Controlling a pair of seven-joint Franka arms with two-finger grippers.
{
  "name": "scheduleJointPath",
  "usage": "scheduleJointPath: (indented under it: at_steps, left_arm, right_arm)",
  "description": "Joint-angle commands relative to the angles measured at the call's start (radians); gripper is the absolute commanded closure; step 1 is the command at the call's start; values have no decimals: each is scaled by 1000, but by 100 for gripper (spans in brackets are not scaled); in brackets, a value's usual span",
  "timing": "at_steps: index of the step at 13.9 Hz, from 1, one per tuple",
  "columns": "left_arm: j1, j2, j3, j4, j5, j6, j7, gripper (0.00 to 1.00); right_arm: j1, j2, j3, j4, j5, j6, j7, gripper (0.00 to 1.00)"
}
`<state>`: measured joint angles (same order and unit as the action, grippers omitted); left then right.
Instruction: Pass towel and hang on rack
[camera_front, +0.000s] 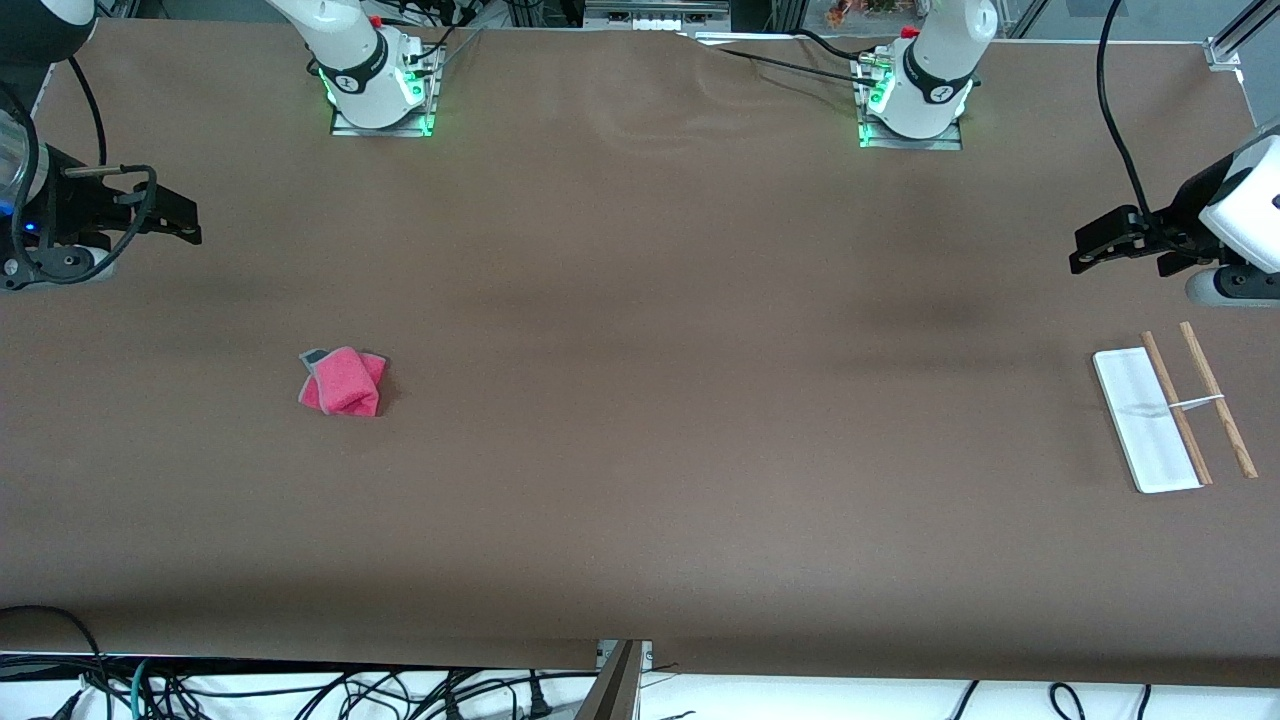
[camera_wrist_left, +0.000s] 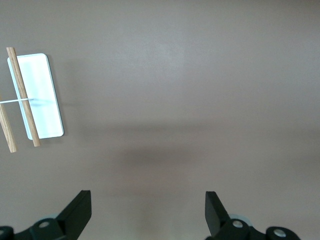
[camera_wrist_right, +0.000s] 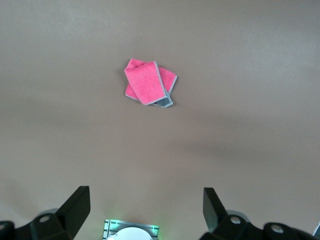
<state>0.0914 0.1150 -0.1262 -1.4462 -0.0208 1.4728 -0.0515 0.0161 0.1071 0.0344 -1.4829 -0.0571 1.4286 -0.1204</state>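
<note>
Towel (camera_front: 343, 381) lies bunched on the bench toward our right arm's end, so right gripper (camera_front: 185, 222), open & empty, is nearer. Left gripper (camera_front: 1090, 255), also open, waits above bench by rack (camera_front: 1150, 420).

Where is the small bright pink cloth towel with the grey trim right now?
The crumpled pink towel lies on the brown table toward the right arm's end, nearer the front camera than the open right gripper, with nothing touching it.
</note>
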Motion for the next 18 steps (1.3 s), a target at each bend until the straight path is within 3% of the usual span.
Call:
scheduleJointPath:
  at_steps: [1,18]
  left_arm:
    - [2,-5,-3,-2,-11,8,10,0]
    - [5,-6,-3,-5,-14,-6,10,0]
  right_arm:
    - [2,-7,2,-4,-13,6,-7,0]
    - [2,23,1,-5,-6,59,-8,0]
